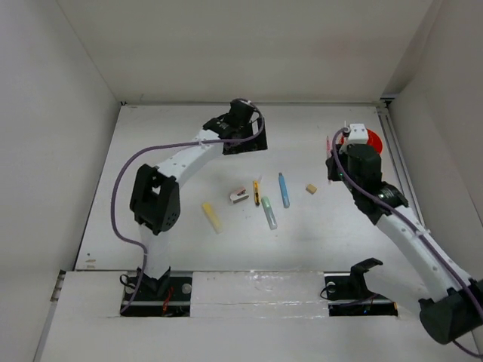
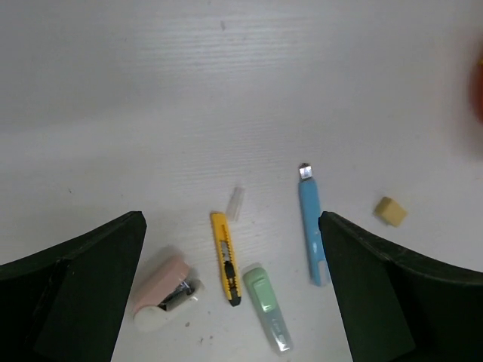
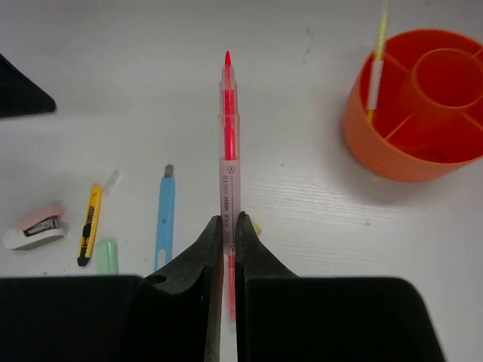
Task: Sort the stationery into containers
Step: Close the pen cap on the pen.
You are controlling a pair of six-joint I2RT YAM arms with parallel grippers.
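1. While the right hand [image 3: 230, 220] is clamped shut on the red highlighter [image 3: 229, 143], the step in hand is carrying it to the container. The pen sticks straight out ahead of the fingers, tip forward. It looks lifted off the tabletop [image 3: 113, 90], but I can't confirm.
2. The orange cup [image 3: 392, 139] sits ahead and to the right of that hand, near but not under the pen. It's divided into a round centre well plus wedge slots. One thin yellow stick [image 3: 375, 75] stands in the wedge on the hand's side.
3. Next move, my read: swing forward-right until the tip is over a wedge, tilt the tip down, then release. The slots are narrow, so align before opening. The risk is the tip catching a divider or the rim and the pen tipping out.
4. The left hand [image 2: 232, 222] is wide open, holds nothing and hovers above the pile. Under it, between the fingers, are the yellow cutter [image 2: 224, 256], blue pen [image 2: 310, 226], pale green pen [image 2: 266, 305] and pink stapler [image 2: 166, 290]. The tan cube [image 2: 392, 210] lies just beyond one finger.
5. Progress looks early, with most items loose on the tabletop.
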